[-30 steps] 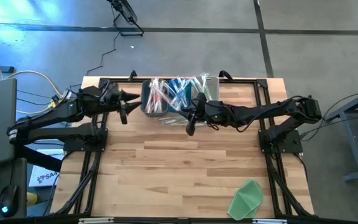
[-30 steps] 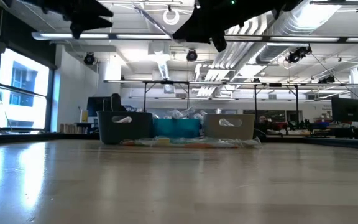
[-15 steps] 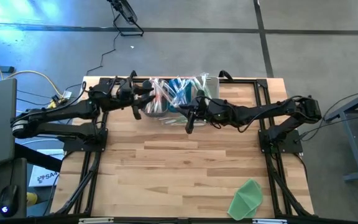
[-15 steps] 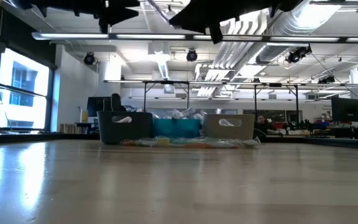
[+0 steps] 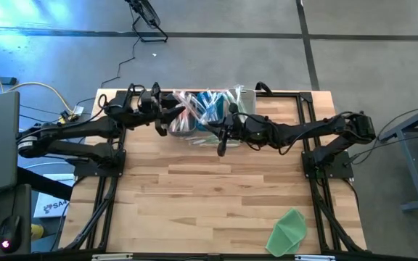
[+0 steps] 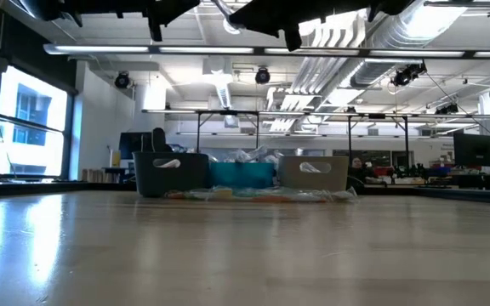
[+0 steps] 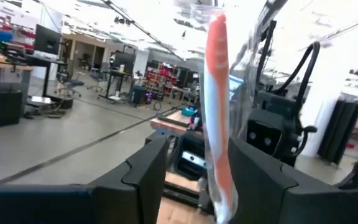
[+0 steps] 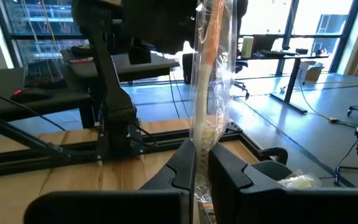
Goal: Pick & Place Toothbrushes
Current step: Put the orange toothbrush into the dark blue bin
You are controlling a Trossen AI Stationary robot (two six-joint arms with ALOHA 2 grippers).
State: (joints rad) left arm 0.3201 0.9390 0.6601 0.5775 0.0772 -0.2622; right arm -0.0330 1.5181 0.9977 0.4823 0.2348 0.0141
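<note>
Toothbrushes (image 5: 207,109) lie heaped at the desk's (image 5: 216,196) far edge, where we see our right claw (image 8: 201,163) clamped on a wrapped orange brush (image 8: 211,81) and our left claw (image 7: 194,165), fingers spread, straddling the same brush (image 7: 218,118).

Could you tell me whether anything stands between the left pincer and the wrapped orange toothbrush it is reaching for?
Nothing visible does. In the left wrist view the orange toothbrush, in its clear wrapper, already stands between the open fingers of the left pincer. The right pincer is shut on the same toothbrush.
</note>
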